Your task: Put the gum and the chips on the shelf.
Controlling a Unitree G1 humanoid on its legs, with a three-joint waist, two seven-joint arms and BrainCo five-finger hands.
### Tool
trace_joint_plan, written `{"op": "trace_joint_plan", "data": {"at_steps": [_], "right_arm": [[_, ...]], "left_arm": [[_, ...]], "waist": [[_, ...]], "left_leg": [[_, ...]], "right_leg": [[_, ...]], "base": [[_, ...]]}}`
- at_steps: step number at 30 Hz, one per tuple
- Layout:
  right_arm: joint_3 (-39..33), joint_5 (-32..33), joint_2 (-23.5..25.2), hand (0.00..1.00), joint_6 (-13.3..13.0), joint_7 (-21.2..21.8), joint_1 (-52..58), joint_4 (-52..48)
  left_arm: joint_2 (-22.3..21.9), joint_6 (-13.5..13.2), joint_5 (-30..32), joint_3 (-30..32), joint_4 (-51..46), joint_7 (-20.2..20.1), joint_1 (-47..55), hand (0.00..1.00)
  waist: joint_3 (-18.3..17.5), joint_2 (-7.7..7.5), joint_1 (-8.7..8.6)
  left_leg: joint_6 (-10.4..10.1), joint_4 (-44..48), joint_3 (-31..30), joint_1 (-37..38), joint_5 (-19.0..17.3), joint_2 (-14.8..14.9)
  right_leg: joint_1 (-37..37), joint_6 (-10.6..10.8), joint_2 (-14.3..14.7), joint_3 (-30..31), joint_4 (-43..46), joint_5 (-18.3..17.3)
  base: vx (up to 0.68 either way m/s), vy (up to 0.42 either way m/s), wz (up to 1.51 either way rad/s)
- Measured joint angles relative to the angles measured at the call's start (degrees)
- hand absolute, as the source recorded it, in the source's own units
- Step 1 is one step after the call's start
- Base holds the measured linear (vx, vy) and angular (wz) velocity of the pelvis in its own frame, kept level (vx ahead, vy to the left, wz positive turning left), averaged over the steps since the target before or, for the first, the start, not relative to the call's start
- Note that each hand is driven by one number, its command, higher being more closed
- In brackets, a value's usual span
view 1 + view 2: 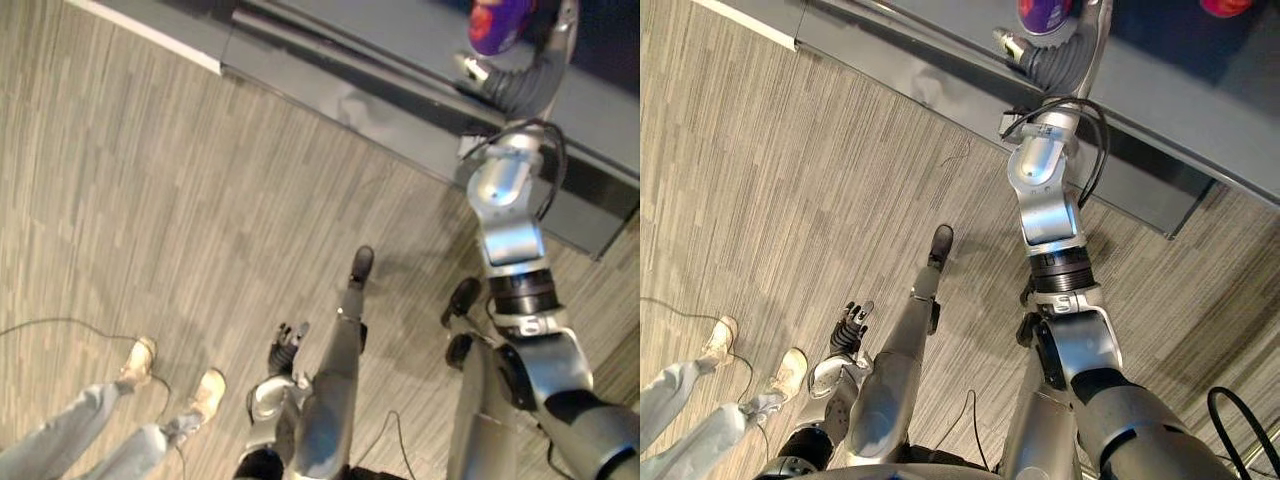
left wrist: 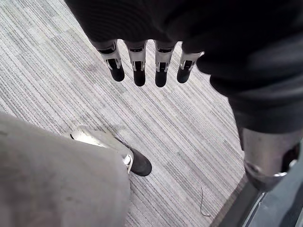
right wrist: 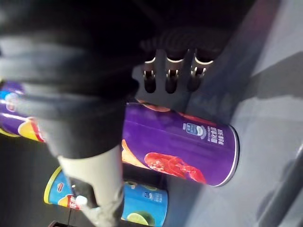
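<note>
Apparently the chips (image 3: 180, 151) lie on the shelf (image 3: 265, 94) at one o'clock, the right hand (image 3: 170, 78) with fingers slack just beside them. Left hand (image 2: 138, 71) hangs slack-fingered, empty; the gum likely remains.

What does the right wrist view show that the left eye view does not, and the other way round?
The right wrist view adds a blue chips can near the purple chips can. The left eye view adds the left hand, low over the carpet floor, and a person's legs with light shoes. Both show the right hand, the purple chips can and the grey shelf.
</note>
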Motion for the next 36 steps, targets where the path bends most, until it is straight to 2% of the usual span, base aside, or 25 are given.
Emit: {"op": "trace_joint_plan", "data": {"at_steps": [4, 6, 9, 14, 18, 21, 24, 26, 28, 31, 32, 33, 36], "right_arm": [[0.00, 0.23, 0.70, 0.00, -0.18, 0.09, 3.83, 1.36], [0.04, 0.34, 2.84, 0.00, -0.44, 0.64, 7.57, 2.90], [1.61, 0.38, 6.70, 0.00, -0.86, 1.70, 16.33, 6.12], [2.51, 0.33, 8.88, 0.00, -1.65, 3.72, 28.95, 10.58], [-1.08, 0.49, 8.38, 0.00, -2.23, 5.21, 39.49, 15.65], [-4.16, 0.76, 7.67, 0.00, -2.58, 6.89, 48.85, 18.22], [-5.34, 1.22, 6.30, 0.00, -3.28, 11.26, 58.10, 21.46], [-6.63, 6.58, 5.74, 0.00, -4.02, 17.19, 62.30, 23.89], [-9.78, 13.76, 5.78, 0.00, -4.51, 24.45, 65.33, 30.58], [-13.90, 21.53, 5.92, 0.00, -4.21, 29.94, 65.75, 37.93], [-17.43, 25.49, 6.17, 0.00, -3.45, 32.85, 65.85, 41.82], [-19.03, 25.94, 6.31, 0.00, -3.31, 33.56, 65.86, 43.40], [-32.54, 27.17, 7.41, 0.00, -0.83, 34.67, 65.85, 52.12]], "left_arm": [[0.06, 0.13, 0.13, 0.05, 0.13, 0.00, 0.60, 0.00], [0.29, 0.43, 0.30, 0.11, 0.61, 0.00, 0.89, 0.00], [0.53, 0.54, 0.63, 0.08, 1.26, -0.01, 2.09, 0.00], [0.76, 0.97, 0.77, 0.17, 2.17, 0.03, 2.92, 0.00], [2.29, 1.35, 2.92, 0.17, 3.92, 0.02, 4.08, 0.00], [3.85, 1.74, 5.27, 0.85, 7.71, 0.02, 6.15, 0.00], [5.13, 2.65, 7.55, 3.01, 11.91, -0.06, 7.77, 0.00], [5.14, 3.07, 9.69, 5.31, 13.44, -0.34, 8.92, 0.00], [4.69, 4.11, 11.14, 7.40, 14.75, -1.27, 9.71, 0.00], [4.08, 4.99, 11.53, 9.17, 16.12, -2.82, 10.51, 0.00], [3.80, 5.32, 11.83, 9.88, 16.78, -3.71, 11.07, 0.00], [3.75, 5.47, 11.88, 10.08, 17.11, -4.03, 11.14, 0.00], [2.78, 6.52, 14.19, 11.84, 18.05, -5.01, 11.72, 0.00]], "waist": [[-0.04, -0.04, -0.70], [-0.21, -0.29, -1.74], [-2.45, -1.33, -2.74], [-3.91, -3.01, -3.88], [-4.68, -4.50, -6.62], [-8.77, -6.61, -9.25], [-12.19, -8.15, -11.35], [-14.37, -8.53, -12.46], [-16.33, -8.12, -12.97], [-18.38, -7.31, -14.21], [-19.23, -6.75, -14.90], [-19.54, -6.51, -15.11], [-21.62, -5.52, -15.79]], "left_leg": [[0.13, 0.06, 0.05, 3.21, -0.39, 0.07], [0.52, 0.24, 0.06, 5.74, -1.02, 0.06], [0.44, 0.43, 0.19, 8.80, -1.74, 0.10], [0.72, 0.33, 0.66, 14.27, -2.97, 0.19], [0.75, 0.07, 1.86, 20.14, -4.13, 0.63], [0.96, -0.03, 3.50, 23.33, -5.76, 1.21], [0.80, -0.40, 5.80, 28.17, -7.52, 1.85], [0.99, -1.51, 7.25, 31.42, -8.19, 2.20], [1.02, -3.38, 9.69, 35.90, -8.80, 2.49], [1.17, -5.41, 11.58, 39.43, -8.92, 2.48], [1.32, -6.29, 12.41, 41.50, -9.28, 2.48], [1.35, -6.31, 12.57, 42.04, -9.52, 2.49], [1.36, -6.40, 13.04, 44.82, -10.82, 2.64]], "right_leg": [[3.50, 0.17, 0.03, -0.23, -0.47, -0.14], [6.36, 0.31, 0.02, -0.44, -0.98, -0.25], [9.86, 0.53, 0.08, -0.55, -1.87, -0.43], [15.54, 1.21, 0.27, -0.33, -3.38, -1.19], [22.04, 2.23, 1.23, 0.72, -6.86, -0.49], [25.64, 3.41, 2.39, 2.22, -10.18, 0.27], [30.57, 3.62, 3.47, 3.78, -13.51, 0.84], [33.17, 3.70, 3.94, 4.85, -15.44, 1.19], [36.29, 3.92, 4.49, 6.81, -17.95, 1.80], [38.90, 3.94, 4.68, 8.16, -19.82, 2.28], [40.64, 4.03, 4.76, 8.59, -20.83, 2.34], [41.28, 4.04, 4.79, 8.69, -21.18, 2.35], [44.77, 4.10, 4.99, 8.75, -23.22, 2.41]], "base": [[0.01, -0.016, -0.02], [0.01, -0.007, -0.02], [0.03, -0.013, -0.04], [0.04, -0.014, -0.06], [0.05, 0.005, -0.20], [0.10, 0.026, -0.36], [0.12, 0.025, -0.40], [0.17, 0.029, -0.45], [0.14, 0.040, -0.50], [0.12, 0.041, -0.34], [0.10, 0.032, -0.20], [0.12, 0.035, -0.18], [0.13, 0.027, -0.06]]}}
